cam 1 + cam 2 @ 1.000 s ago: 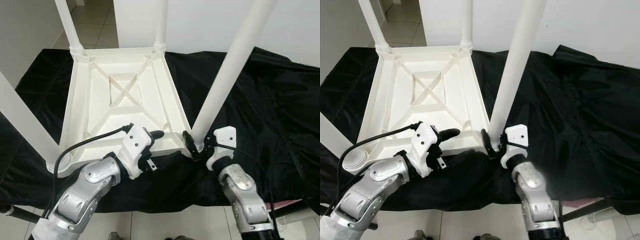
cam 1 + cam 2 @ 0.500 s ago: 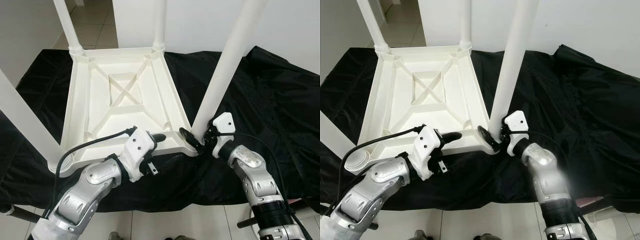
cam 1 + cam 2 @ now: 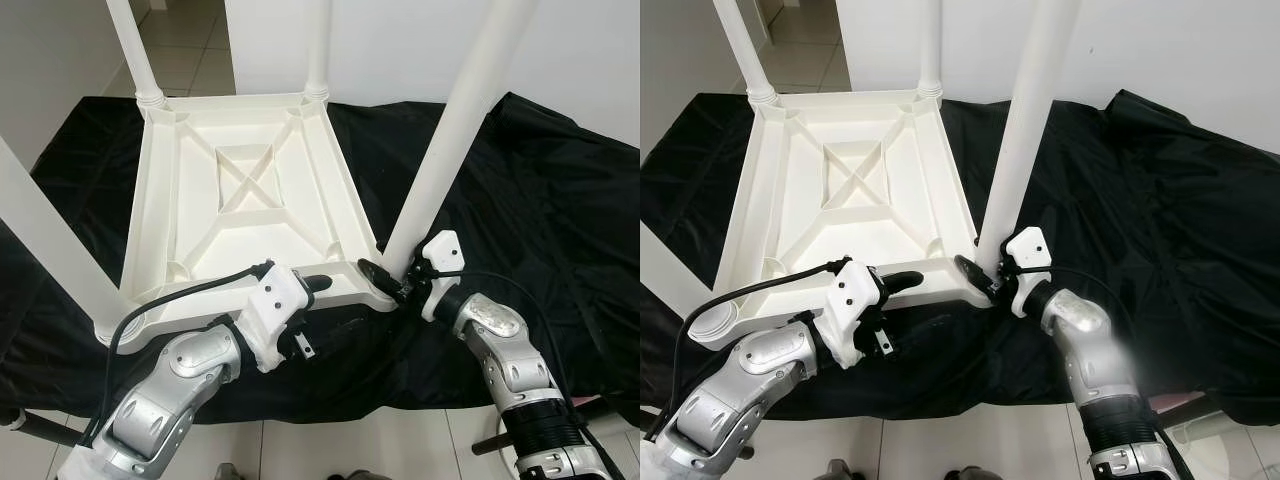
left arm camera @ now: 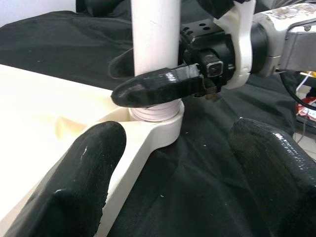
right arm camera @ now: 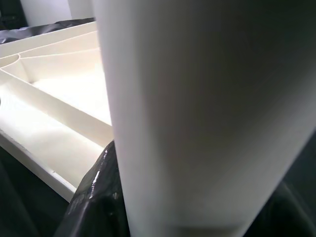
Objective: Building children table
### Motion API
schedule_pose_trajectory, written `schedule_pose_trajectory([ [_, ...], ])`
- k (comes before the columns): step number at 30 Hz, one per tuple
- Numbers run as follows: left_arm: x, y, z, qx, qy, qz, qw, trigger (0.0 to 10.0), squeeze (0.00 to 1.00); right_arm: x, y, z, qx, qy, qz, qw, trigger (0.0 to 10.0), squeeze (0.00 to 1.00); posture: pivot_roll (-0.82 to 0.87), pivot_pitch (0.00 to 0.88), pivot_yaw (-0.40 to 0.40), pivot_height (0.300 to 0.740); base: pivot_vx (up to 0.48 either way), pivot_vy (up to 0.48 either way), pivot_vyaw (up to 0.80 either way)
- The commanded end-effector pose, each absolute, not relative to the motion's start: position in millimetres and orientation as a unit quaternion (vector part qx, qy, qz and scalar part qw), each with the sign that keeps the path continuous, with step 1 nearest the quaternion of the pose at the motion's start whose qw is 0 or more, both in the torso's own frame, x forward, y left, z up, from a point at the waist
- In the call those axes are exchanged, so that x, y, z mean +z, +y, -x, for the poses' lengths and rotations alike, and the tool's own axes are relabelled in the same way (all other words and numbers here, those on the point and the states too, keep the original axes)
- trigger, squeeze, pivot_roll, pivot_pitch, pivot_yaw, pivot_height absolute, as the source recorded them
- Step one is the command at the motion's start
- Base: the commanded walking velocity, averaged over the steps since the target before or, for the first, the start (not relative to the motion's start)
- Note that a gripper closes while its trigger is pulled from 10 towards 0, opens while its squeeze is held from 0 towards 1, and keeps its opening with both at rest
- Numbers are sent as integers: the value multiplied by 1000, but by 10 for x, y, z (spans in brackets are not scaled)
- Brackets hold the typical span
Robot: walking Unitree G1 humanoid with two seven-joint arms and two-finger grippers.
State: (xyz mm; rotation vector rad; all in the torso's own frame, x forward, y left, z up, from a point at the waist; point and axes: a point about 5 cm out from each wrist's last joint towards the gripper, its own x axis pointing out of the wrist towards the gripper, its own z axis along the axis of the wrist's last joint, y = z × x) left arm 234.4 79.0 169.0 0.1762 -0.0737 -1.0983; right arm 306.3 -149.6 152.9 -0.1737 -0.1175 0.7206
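**A:** Since a second ago my right arm has swung outward, so my right claw (image 3: 392,283) now reaches the near-right leg (image 3: 440,175) from the side. Left claw (image 3: 312,287) slid a bit along the near rim. What's the status?

**B:** Table top (image 3: 250,200) lies upside down on the black cloth (image 3: 540,200), far two legs seated, near-left leg also up. My right claw is clamped on the near-right leg just above its threaded collar (image 4: 157,109). Left claw's fingers (image 4: 79,187) are spread apart, hovering at the rim near that corner, gripping nothing.

**A:** Step?

**B:** Seating the last leg, I'd say. It leans slightly, so it's probably not fully home.

**A:** Next move?

**B:** Likely brace the rim with the left, then twist the leg down with the right, keeping it square to the socket.
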Motion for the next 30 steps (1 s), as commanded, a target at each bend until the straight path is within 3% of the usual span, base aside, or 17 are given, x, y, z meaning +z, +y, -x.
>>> schedule_pose_trajectory([
  [1,1677,792,-2310,-535,-32,-89,840,10000,0,1435,-1547,-3055,342,-33,79,936,8431,0,0,124,-50,740,0,0,0],
  [3,1677,793,-2311,-535,-32,-89,840,10000,0,1435,-1547,-3052,342,-31,75,936,8431,0,0,124,-50,740,0,0,0],
  [4,1674,791,-2316,-534,-32,-89,840,10000,0,1456,-1540,-3057,320,-33,76,944,10000,0,-9,124,-49,740,0,0,0],
  [8,1655,783,-2328,-531,-33,-90,842,10000,0,1495,-1475,-3038,209,-49,74,974,10000,0,-16,124,-50,740,0,0,0],
  [17,1650,754,-2343,-534,-34,-88,840,10000,0,1386,-1184,-2927,81,-35,6,996,10000,0,-31,122,-49,740,0,0,0],
  [30,1657,731,-2375,-536,-40,-92,838,10000,0,1413,-1068,-2947,-3,-25,-21,999,10000,0,-36,114,-49,740,0,0,0],
])
